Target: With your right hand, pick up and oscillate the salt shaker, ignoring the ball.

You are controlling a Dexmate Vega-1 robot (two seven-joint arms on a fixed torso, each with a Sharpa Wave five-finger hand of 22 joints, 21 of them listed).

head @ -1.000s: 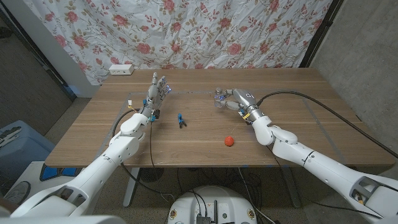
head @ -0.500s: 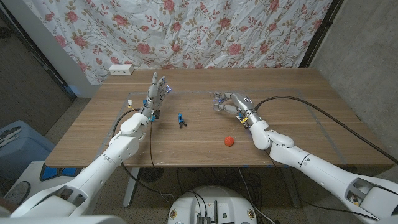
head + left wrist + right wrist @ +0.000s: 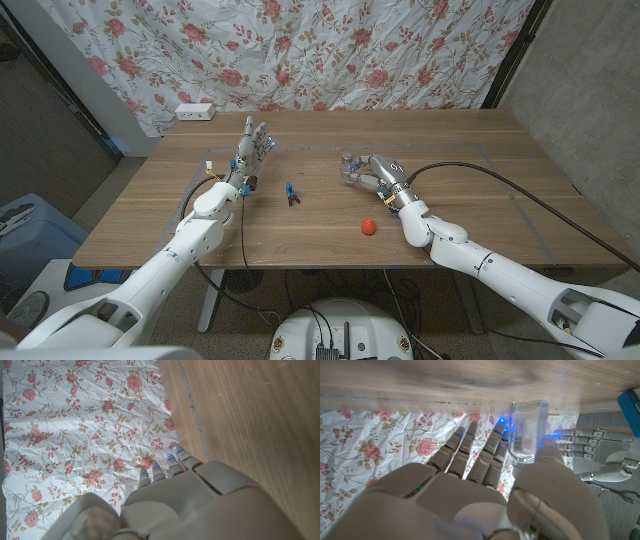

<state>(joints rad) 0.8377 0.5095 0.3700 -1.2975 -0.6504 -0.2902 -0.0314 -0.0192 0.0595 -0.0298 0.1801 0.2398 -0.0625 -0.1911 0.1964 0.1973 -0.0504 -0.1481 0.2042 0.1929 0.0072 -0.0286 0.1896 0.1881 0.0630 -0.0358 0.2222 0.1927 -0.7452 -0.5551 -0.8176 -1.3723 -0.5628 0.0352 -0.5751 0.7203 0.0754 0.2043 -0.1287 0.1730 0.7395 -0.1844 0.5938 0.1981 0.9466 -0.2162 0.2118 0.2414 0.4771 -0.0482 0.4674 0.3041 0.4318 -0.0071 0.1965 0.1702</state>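
Observation:
A clear glass salt shaker [image 3: 349, 163] is above the table's far middle, pinched in my right hand [image 3: 375, 175]. In the right wrist view the shaker [image 3: 527, 430] sits between the thumb and the fingertips [image 3: 495, 442] of that hand [image 3: 470, 505]. The small red ball [image 3: 369, 226] lies on the wood, nearer to me than the hand and apart from it. My left hand [image 3: 252, 148] stands at the far left with its fingers apart and pointing forward, holding nothing. Its back [image 3: 190, 505] shows in the left wrist view.
A small blue tool [image 3: 291, 192] lies between the two hands. A white power strip [image 3: 195, 112] sits at the far left edge by the flowered curtain [image 3: 330, 50]. A cable [image 3: 520, 185] trails over the table's right side.
My right hand has lowered the salt shaker a little. The left hand, the ball and the blue tool have stayed put.

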